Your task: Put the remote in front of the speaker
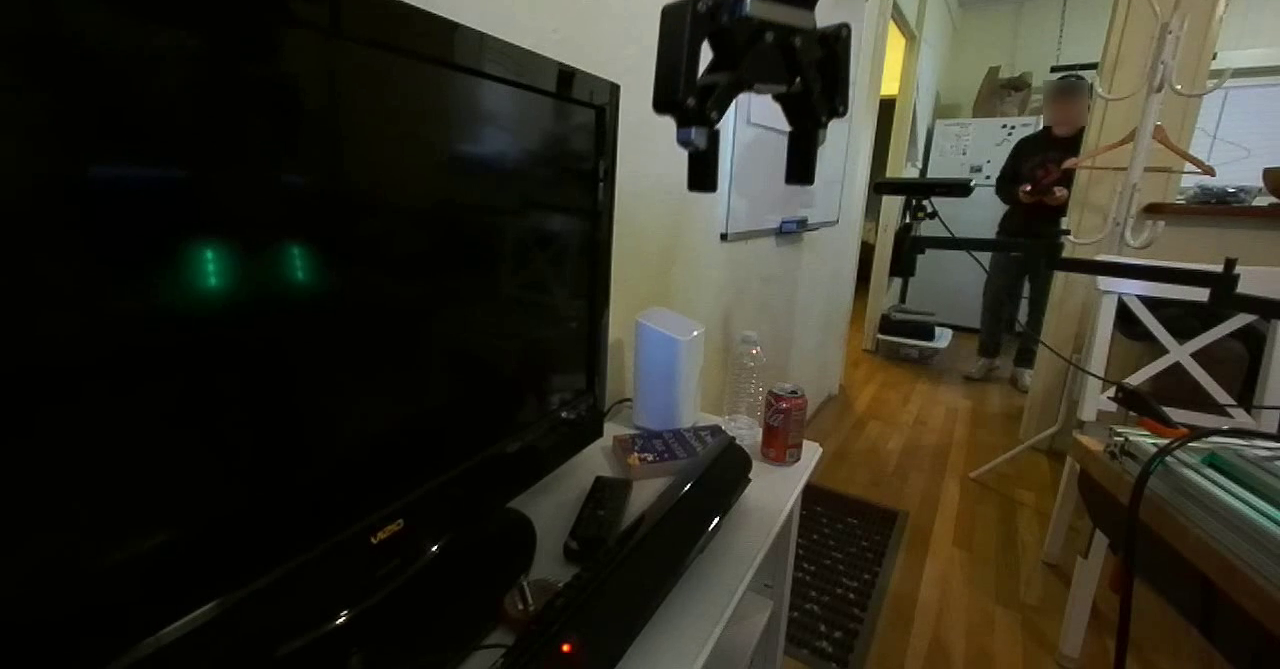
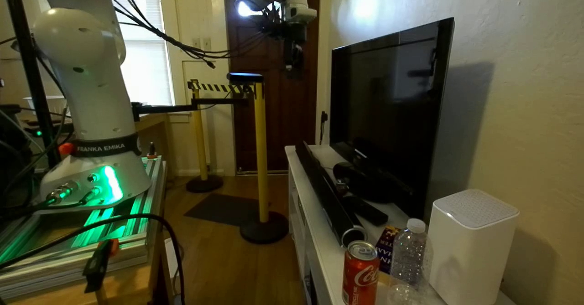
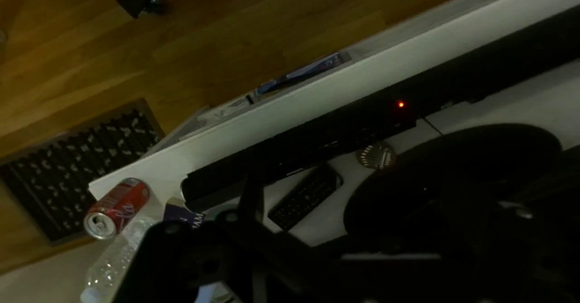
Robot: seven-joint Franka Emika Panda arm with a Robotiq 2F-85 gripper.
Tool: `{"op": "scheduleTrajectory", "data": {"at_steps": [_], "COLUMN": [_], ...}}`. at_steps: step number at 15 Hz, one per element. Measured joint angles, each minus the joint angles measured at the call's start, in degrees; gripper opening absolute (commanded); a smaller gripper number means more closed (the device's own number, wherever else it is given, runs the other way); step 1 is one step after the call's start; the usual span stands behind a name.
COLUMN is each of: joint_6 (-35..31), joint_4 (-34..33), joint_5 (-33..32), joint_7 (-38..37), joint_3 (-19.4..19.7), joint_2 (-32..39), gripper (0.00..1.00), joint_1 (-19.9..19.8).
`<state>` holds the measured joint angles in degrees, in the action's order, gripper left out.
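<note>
The black remote (image 1: 598,514) lies flat on the white TV stand, behind the speaker (image 1: 665,549), between it and the TV base. The remote also shows in an exterior view (image 2: 368,211) and in the wrist view (image 3: 306,197). The speaker is a long black bar along the stand's front part, also seen in an exterior view (image 2: 321,191) and in the wrist view (image 3: 335,126). My gripper (image 1: 752,161) is open and empty, high above the stand. It also shows in an exterior view (image 2: 293,61). In the wrist view one finger is dark against the TV.
A large TV (image 1: 330,249) stands behind the remote. A book (image 1: 665,447), a red can (image 1: 784,424), a clear bottle (image 1: 745,389) and a white box (image 1: 668,369) stand at one end. A small round object (image 3: 376,155) lies near the remote. White stand surface (image 3: 253,128) runs before the speaker.
</note>
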<state>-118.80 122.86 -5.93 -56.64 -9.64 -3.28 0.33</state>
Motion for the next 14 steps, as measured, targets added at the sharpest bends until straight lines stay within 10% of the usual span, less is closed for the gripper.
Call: {"op": "scheduleTrajectory", "data": {"at_steps": [14], "joint_6": [-33.8], "joint_4": [2.2], "joint_5": [-4.4], "joint_7": [-33.3], "joint_3": [17.2], "joint_2": [25.2], "gripper": [1.00], "joint_1": [5.8]}}
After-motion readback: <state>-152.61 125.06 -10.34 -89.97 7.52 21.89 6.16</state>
